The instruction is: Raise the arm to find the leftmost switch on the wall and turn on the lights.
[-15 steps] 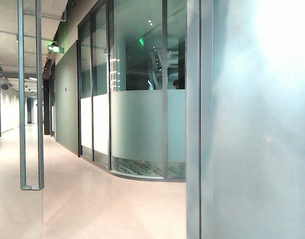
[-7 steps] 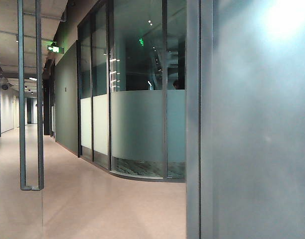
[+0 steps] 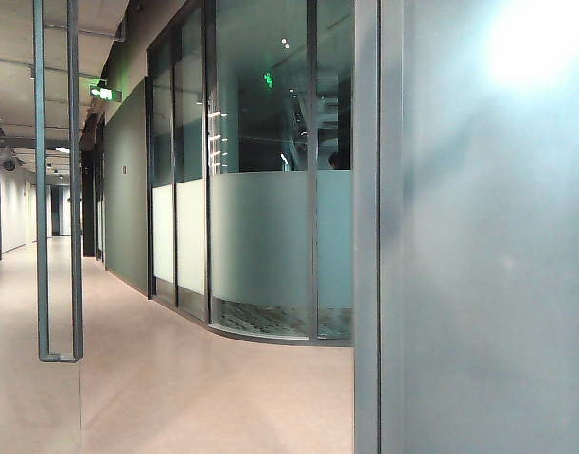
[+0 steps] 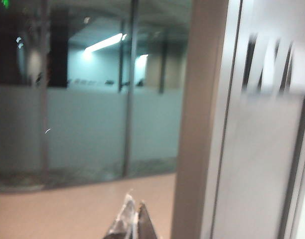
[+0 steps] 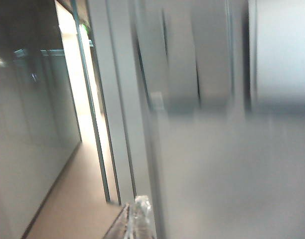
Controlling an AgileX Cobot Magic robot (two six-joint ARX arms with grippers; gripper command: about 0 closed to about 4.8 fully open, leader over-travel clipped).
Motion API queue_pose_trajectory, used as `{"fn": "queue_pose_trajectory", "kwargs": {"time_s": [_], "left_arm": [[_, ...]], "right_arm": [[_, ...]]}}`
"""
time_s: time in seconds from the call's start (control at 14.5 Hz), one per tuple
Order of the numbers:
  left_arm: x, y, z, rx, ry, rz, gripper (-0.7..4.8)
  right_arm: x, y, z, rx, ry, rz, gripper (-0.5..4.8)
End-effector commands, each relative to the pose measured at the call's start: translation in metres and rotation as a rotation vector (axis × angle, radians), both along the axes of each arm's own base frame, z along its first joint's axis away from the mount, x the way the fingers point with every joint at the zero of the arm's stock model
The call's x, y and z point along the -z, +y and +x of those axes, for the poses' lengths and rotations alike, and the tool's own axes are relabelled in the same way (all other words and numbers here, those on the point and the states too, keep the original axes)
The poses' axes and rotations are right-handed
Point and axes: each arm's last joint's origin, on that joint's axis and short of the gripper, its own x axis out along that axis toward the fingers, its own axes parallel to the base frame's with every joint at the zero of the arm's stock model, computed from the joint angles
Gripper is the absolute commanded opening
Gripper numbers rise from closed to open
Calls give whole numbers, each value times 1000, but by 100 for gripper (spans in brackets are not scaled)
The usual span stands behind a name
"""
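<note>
**A:** So how far had we got with the light switch? In the exterior view we only saw the corridor floor (image 3: 204, 378), the frosted glass partition (image 3: 261, 236) curving off, a door handle (image 3: 58, 189) hanging at the left, and a big pale wall panel (image 3: 498, 284) filling the right side. No arm in shot, no switch anywhere.

**B:** Yeah, same from the wrists. In the left wrist view the left tool (image 4: 132, 224) just poked in at the edge, tips pressed together with nothing between them, aimed at the floor and glass across the hall, with a pale door frame (image 4: 197, 124) beside it. Everything was smeared, so we figured that arm was mid-swing.

**A:** And the right one?

**B:** The right tool (image 5: 135, 219) showed only as a blurry clear tip right up near a grey wall (image 5: 232, 174). It was closed, with nothing in it. There were some blurry vertical shapes higher on that wall, too smeared to call switches.

**A:** So basically nothing done: we hadn't found the leftmost switch, let alone pressed it. Locating, reaching and flipping were all left.
</note>
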Motion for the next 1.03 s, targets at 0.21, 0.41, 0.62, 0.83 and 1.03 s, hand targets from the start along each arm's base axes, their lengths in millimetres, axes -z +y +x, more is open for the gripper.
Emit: {"fn": "queue_pose_trajectory", "kwargs": {"time_s": [0.21,0.41,0.62,0.83,1.03], "left_arm": [[84,31,-42,-194,37,17,-5],[141,44,-63,-217,104,34,-5],[156,51,-74,-227,93,2,-5],[164,50,-72,-218,153,54,-5],[167,49,-72,-216,179,74,-5]], "right_arm": [[82,-6,-17,47,102,-23,-1],[142,-10,-28,45,192,-53,-1],[180,-11,-31,46,263,-76,-1],[195,-11,-32,45,345,-103,-1],[201,-11,-33,45,408,-124,-1]]}}
